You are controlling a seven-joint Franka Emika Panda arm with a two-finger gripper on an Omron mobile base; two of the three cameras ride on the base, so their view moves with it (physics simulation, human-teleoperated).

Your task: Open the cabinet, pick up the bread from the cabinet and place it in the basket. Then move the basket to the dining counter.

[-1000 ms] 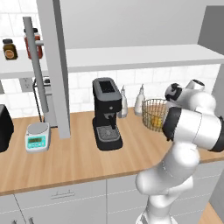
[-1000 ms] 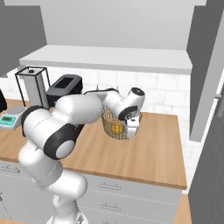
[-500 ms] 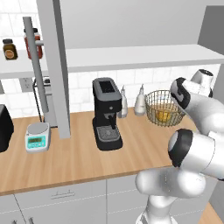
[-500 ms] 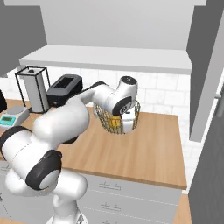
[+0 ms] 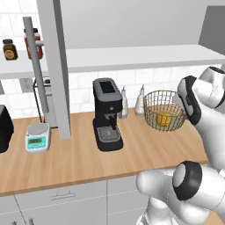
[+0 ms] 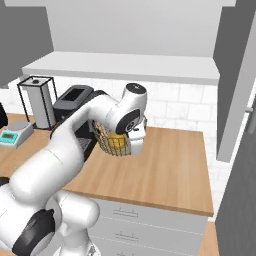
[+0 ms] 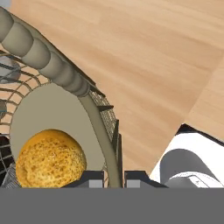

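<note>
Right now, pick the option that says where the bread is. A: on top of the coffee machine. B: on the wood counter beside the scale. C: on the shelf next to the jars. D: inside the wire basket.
D: the bread lies on the bottom of the basket, whose rim the claw is clamped on.

Kitchen: coffee machine [image 5: 107,113], wood counter [image 5: 79,158]
</note>
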